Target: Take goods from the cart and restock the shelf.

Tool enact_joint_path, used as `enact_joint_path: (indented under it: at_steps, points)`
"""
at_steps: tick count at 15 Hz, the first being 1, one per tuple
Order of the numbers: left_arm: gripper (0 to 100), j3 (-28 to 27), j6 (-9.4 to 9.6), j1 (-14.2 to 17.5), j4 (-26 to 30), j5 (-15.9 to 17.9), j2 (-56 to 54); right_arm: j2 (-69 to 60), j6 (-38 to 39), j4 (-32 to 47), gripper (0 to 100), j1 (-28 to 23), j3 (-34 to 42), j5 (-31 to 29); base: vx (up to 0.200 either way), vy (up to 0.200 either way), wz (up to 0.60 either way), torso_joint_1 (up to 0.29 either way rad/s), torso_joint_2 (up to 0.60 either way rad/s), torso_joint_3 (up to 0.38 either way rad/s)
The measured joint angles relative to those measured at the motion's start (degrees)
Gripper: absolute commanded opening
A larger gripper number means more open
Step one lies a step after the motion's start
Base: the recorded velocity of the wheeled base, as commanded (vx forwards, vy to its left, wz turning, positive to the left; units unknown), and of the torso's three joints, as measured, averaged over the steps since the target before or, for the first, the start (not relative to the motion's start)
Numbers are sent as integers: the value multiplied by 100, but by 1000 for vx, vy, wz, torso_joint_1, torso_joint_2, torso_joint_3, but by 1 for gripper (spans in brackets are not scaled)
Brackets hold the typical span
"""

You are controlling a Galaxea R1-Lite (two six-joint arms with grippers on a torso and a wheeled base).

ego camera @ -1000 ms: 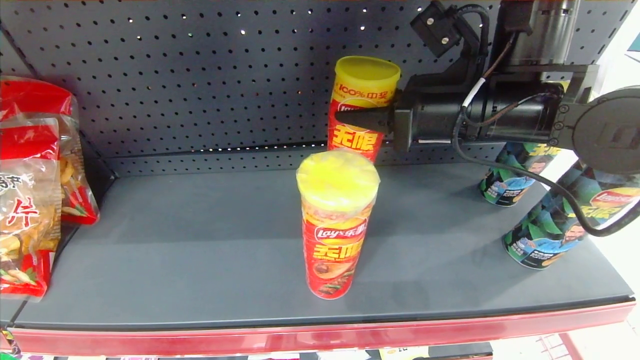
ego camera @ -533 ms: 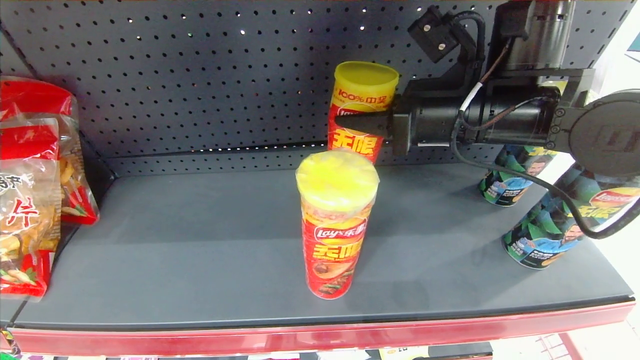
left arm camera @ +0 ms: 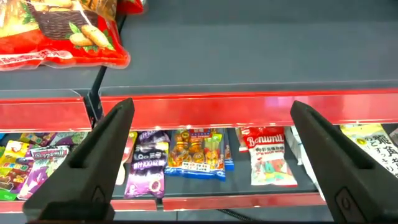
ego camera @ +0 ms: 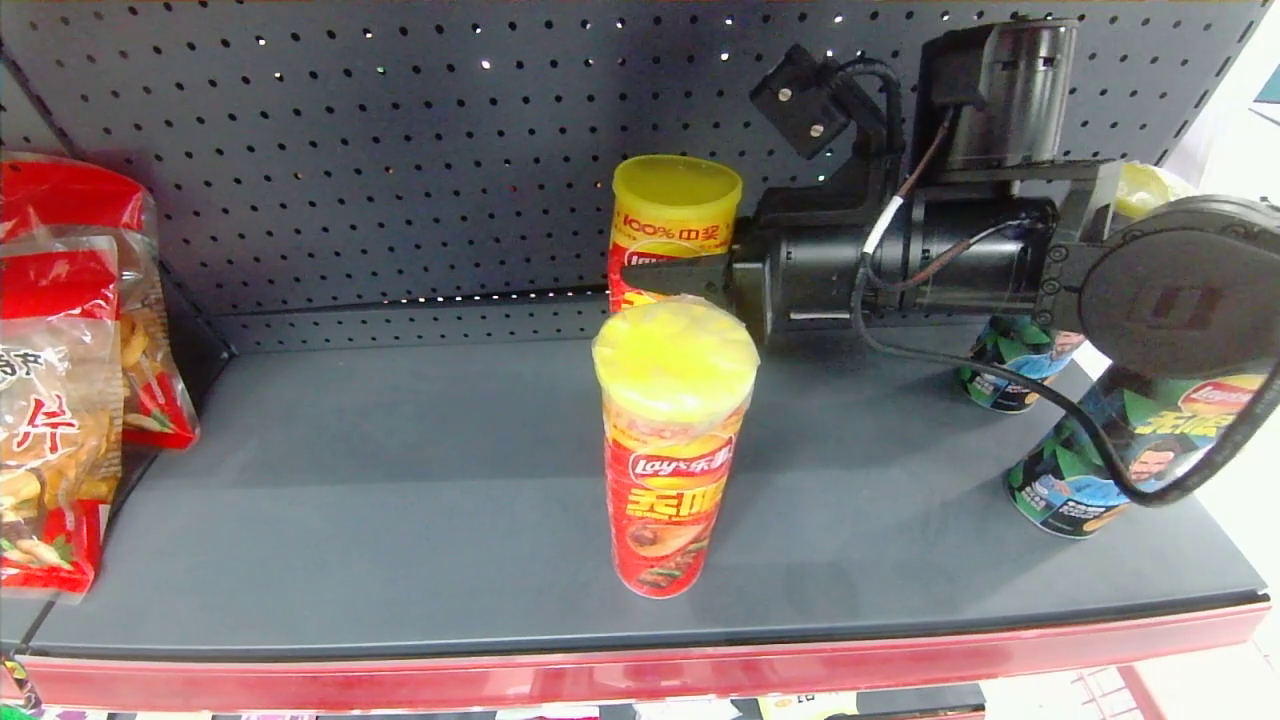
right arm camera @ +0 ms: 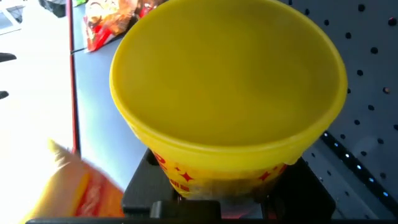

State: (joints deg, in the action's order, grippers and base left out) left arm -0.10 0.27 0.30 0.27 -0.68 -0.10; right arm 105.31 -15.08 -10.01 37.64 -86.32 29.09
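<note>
Movement since the earlier frames is all in the right arm: it has carried the held can (ego camera: 672, 215) toward the robot's left and lower, so the can now sits straight behind the standing can (ego camera: 672, 450) instead of off to its right. The standing can, the green cans (ego camera: 1085, 470) and the snack bags (ego camera: 60, 380) have stayed put.

The right arm comes in from the right side, its forearm roughly level above the shelf (ego camera: 400, 500) and crossing in front of the green cans, with the wrist pointing toward the robot's left. The right end effector (ego camera: 668, 278) is clamped on the held can around mid-height. That can is upright, yellow lid on top, near the pegboard (ego camera: 400, 150). Its base is hidden behind the standing can, so whether it touches the shelf cannot be told. In the right wrist view the lid of the held can (right arm camera: 230, 93) faces the camera.

The left end effector (left arm camera: 214, 162) hangs lower, its fingers (left arm camera: 102, 158) spread wide with nothing between them, facing the shelf's red front edge and packets (left arm camera: 196, 155) below.
</note>
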Motion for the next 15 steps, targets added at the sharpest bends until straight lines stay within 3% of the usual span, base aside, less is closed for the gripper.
enact_joint_path:
  at_steps: [15]
  points:
    - [100, 0, 0, 0, 0, 0, 2, 984, 61, 27, 0, -102, -1075, 165, 0, 0, 0, 0, 0, 0]
